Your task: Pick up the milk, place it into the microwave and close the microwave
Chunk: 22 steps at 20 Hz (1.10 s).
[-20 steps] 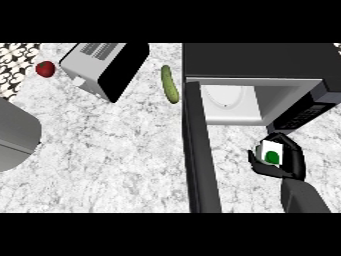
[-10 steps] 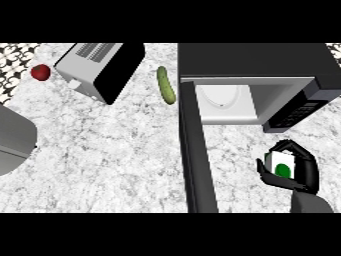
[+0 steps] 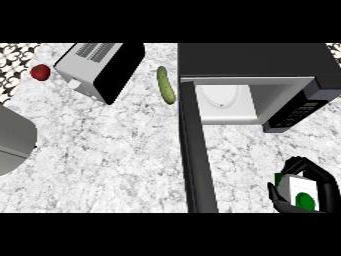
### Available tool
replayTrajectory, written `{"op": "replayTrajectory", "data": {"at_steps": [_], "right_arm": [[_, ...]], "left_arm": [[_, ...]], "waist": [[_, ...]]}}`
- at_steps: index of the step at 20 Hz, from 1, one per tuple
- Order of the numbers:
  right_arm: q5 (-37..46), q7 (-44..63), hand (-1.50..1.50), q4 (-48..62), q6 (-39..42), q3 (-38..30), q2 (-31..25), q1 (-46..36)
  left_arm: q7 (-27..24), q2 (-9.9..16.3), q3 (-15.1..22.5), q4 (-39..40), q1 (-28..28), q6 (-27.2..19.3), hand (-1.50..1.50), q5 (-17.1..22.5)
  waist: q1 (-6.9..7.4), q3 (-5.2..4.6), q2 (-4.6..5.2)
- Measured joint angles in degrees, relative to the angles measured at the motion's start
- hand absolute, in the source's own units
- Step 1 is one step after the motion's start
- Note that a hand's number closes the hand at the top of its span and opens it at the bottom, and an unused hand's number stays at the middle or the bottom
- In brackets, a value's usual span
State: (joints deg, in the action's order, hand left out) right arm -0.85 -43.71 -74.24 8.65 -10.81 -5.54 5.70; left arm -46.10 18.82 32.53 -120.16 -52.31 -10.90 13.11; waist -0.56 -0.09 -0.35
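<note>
one microwave point(image 3: 258, 62), one milk carton point(image 3: 300, 189), one cucumber point(image 3: 165, 85), one toaster point(image 3: 99, 67)

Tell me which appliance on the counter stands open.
The microwave, at the right: its door swings out, showing the white inside. The toaster, at the upper left, has no door.

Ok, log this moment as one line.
right robot hand: shut on milk | microwave: door open, milk not inside | left robot hand: not in view

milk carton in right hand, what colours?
White milk carton with green markings, head view.
</note>
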Motion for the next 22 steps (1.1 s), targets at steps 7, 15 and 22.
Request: {"op": "replayTrajectory", "data": {"at_steps": [7, 15, 22], "right_arm": [[-5.4, 9.3, 1.50, -12.8, 2.2, 3.9, 4.1, 3.7], [-0.4, 16.2, 1.50, -15.3, -8.9, 9.6, 5.2, -2.3], [2.9, 16.7, 1.50, -3.0, -17.9, 12.1, 5.5, -12.5]], "left_arm": [[-1.6, 0.9, -0.7, 0.7, -0.4, 0.5, -1.50, 2.0], [-2.3, 1.7, -1.1, 0.8, -0.2, 0.6, -1.50, 3.9], [-3.1, 3.4, -3.8, 2.3, 0.6, 2.2, -1.50, 6.8]], "waist": [[0.49, 0.04, 0.15], [1.00, 0.07, 0.27], [1.43, 0.09, 0.39]]}}
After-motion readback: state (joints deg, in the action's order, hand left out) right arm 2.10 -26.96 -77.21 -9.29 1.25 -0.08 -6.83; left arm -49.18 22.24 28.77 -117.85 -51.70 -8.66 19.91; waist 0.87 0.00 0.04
